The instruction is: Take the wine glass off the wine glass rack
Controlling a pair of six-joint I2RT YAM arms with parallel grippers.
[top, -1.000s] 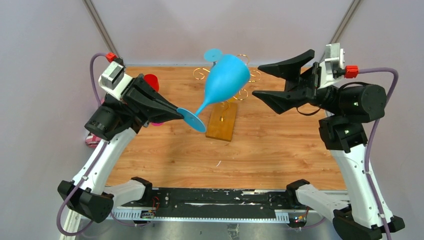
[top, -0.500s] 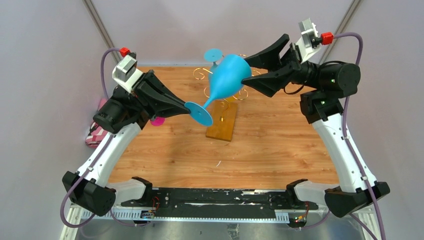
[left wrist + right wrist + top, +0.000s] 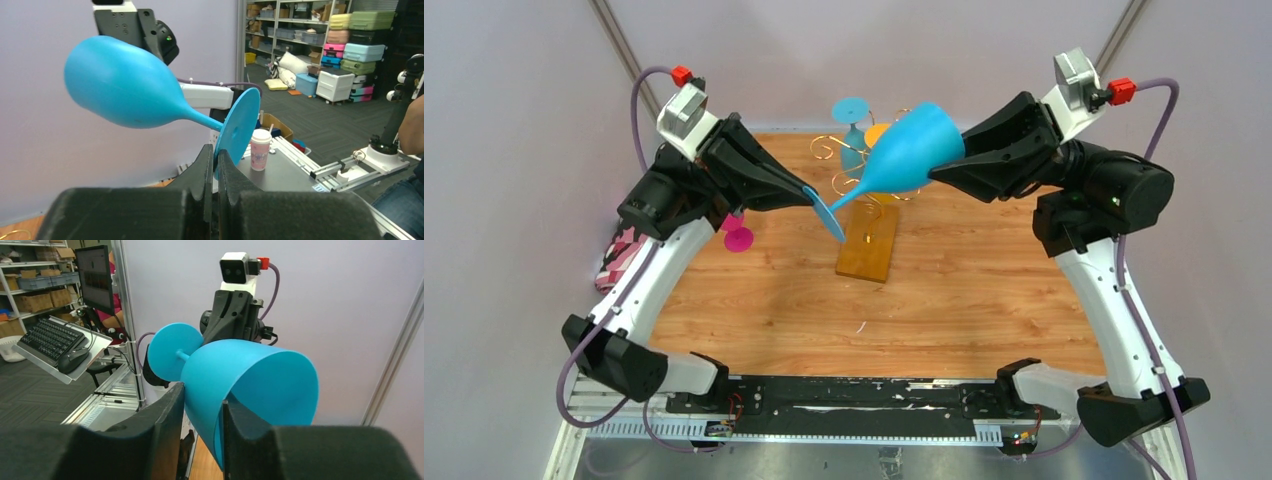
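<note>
Well, the blue wine glass [image 3: 906,152] is up in the air, off the wine glass rack [image 3: 870,248]. It is tipped over on its side, above the far end of the rack. Its open cup points up and to the right. Its round foot [image 3: 828,214] points down and to the left.

The left gripper [image 3: 816,200] is at the left end of the glass. It is closed tight on the edge of the foot, with the thin flat disc pinched between its two fingers. The right gripper [image 3: 946,164] is at the right end of the glass, at the mouth of the cup. One finger [image 3: 162,420] is on the outside of the cup and the other is inside it, so the wall of the cup sits between them. Both fingers look very near the wall, but I cannot tell if they press on it. So the glass hangs between the two grippers, one at each end.

The rack stands under the glass, on the far middle part of the table [image 3: 984,290]. Its gold wire curls rise from a flat orange base. A second blue glass [image 3: 853,142] hangs on the far side of the rack with its foot up. A pink glass [image 3: 738,238] is on the table at the left, just under the left arm.
</note>
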